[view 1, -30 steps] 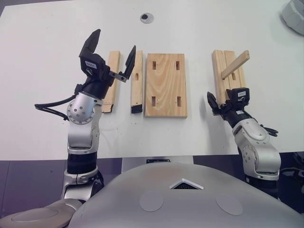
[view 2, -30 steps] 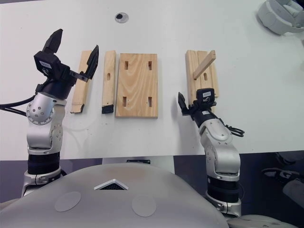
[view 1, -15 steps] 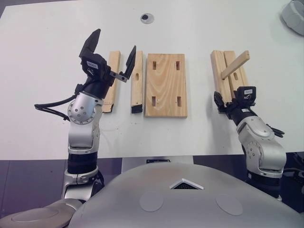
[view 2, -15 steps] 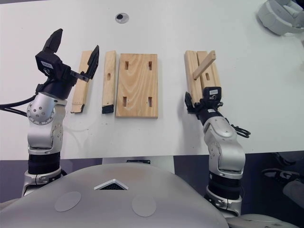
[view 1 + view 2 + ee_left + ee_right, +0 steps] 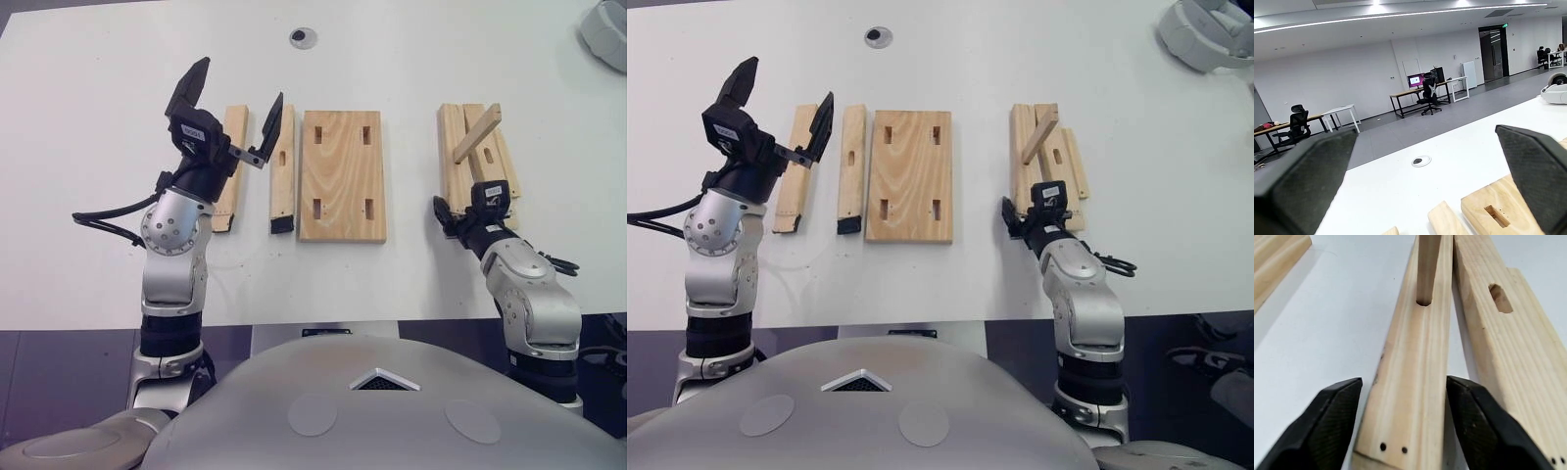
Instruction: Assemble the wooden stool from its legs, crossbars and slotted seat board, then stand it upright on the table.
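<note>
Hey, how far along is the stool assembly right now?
Early. Done: one crossbar is stuck in the slot of a leg on the right. In hand: the right gripper has open fingers either side of that leg's near end, not gripping; the left gripper hangs open above the two left legs. Left: the seat board lies flat with empty slots, nothing joined to it, nothing upright.

Slotted seat board flat on white table

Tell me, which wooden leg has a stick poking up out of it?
The leg between the right hand's fingers, on the robot's right. A crossbar stands tilted in its slot; nothing sticks out of the other legs.
</note>
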